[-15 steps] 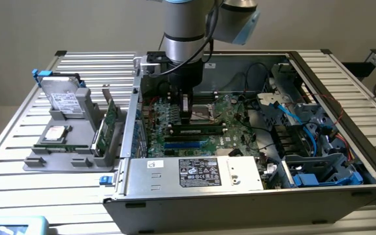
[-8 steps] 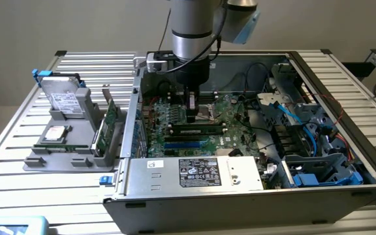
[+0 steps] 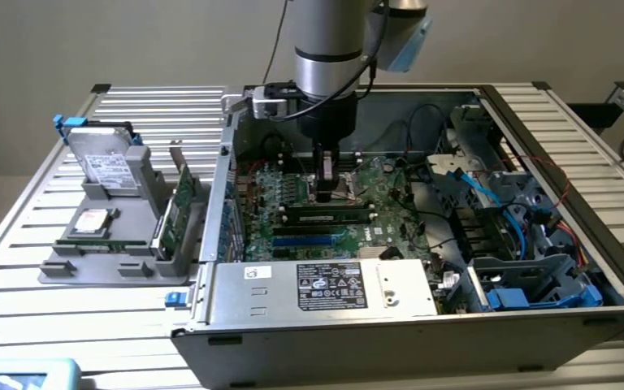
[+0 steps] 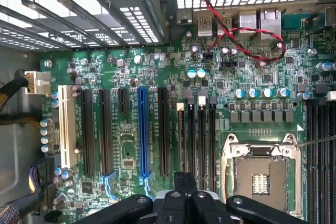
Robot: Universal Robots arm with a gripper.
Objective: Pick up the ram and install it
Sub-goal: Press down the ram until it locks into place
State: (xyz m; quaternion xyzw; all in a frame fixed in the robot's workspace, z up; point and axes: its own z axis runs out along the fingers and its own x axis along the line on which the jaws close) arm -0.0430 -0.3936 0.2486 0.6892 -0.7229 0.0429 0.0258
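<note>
Inside the open computer case [image 3: 217, 318], my gripper [image 3: 327, 195] hangs shut over the green motherboard [image 3: 296, 199]. Nothing shows between its fingers. The ram [image 3: 328, 216], a slim green stick with black chips, stands along a memory slot just in front of the fingertips. I cannot tell whether they touch it. In the wrist view the gripper [image 4: 185, 182] pokes in with its black fingers together, above the motherboard [image 4: 131, 61] between the black memory slots [image 4: 197, 140] and the CPU socket [image 4: 260, 177].
A power supply box [image 3: 323, 286] fills the case's front. Drive cages and blue cables [image 3: 529, 244] crowd the exterior view's right. On the exterior view's left, a grey fixture [image 3: 95, 264] holds a hard drive [image 3: 104, 162] and green expansion cards [image 3: 182, 203]. Red wires [image 4: 247, 38] loop by the rear ports.
</note>
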